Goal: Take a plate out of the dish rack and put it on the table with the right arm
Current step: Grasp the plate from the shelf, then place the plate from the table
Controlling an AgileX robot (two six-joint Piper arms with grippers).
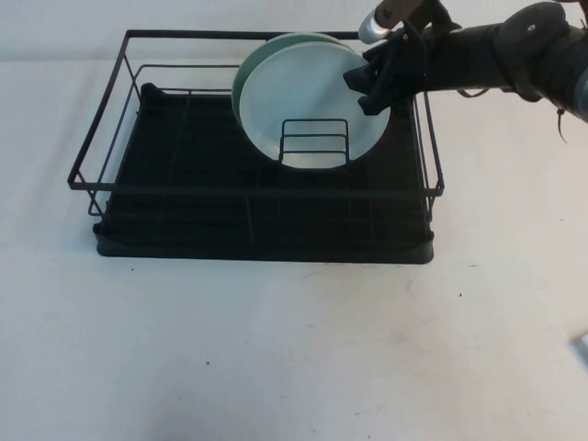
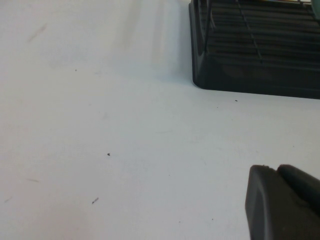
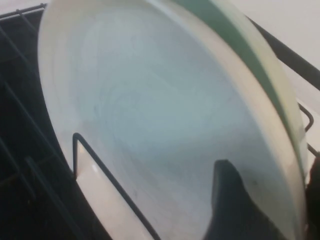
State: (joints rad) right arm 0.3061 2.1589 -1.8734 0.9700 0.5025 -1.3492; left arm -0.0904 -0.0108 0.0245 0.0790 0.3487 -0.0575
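The white plate (image 1: 312,101) stands on edge in the black dish rack (image 1: 248,191), leaning against the small wire divider (image 1: 314,142). A pale green plate (image 1: 276,44) stands right behind it. My right gripper (image 1: 377,83) is at the white plate's upper right rim, open. In the right wrist view (image 3: 270,195) one finger (image 3: 230,205) lies in front of the plate's face (image 3: 150,110) and the other sits past the green plate's rim (image 3: 240,40). My left gripper (image 2: 276,171) is shut and empty, low over the table (image 2: 100,125), out of the high view.
The rack's near corner (image 2: 255,55) shows in the left wrist view. The white table (image 1: 276,349) spreads in front of the rack. A small grey object (image 1: 582,347) sits at the table's right edge. The rack's top rail (image 1: 230,35) runs behind the plates.
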